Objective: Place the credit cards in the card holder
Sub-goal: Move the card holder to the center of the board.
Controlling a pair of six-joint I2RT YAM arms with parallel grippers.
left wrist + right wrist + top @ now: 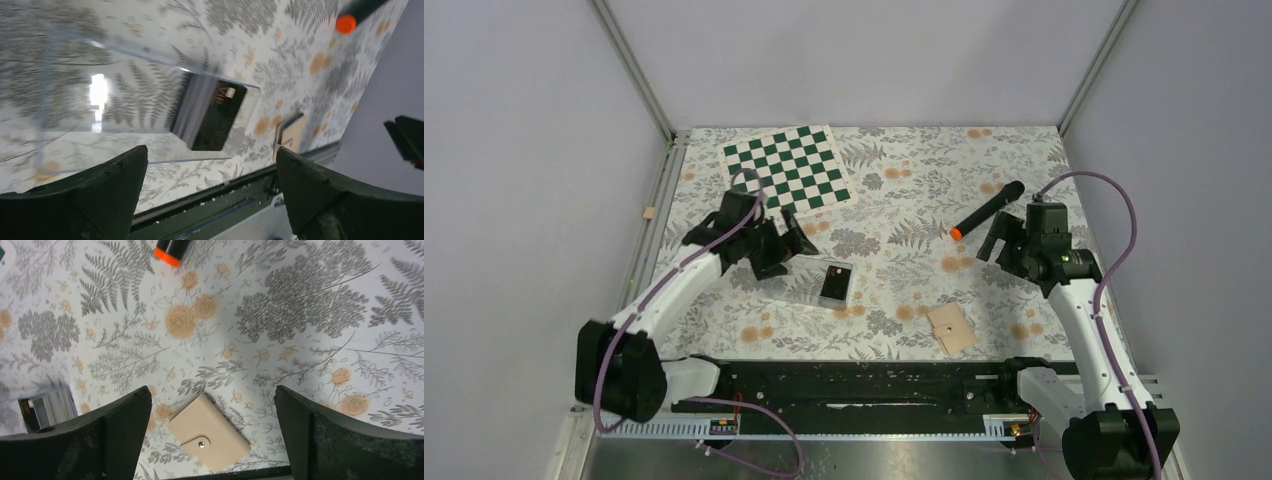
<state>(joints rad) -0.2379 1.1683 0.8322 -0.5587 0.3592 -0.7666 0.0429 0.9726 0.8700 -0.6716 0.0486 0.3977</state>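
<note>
The black credit cards (834, 283) lie stacked at the right end of a clear plastic tray (804, 282); the left wrist view shows the credit cards (217, 117) ahead of the fingers. My left gripper (788, 249) hovers open over the tray's far left corner, and nothing is between the fingers of the left gripper (211, 152). The tan card holder (951, 328) lies closed near the front edge, snap side up. My right gripper (1002, 250) hangs open above the table behind it. Seen from the right gripper (212, 390), the card holder (209, 432) lies below the gap.
A black microphone with an orange tip (987, 211) lies just beyond the right gripper. A green-and-white chessboard (789, 168) sits at the back left. The black rail (864, 380) runs along the near edge, close to the card holder.
</note>
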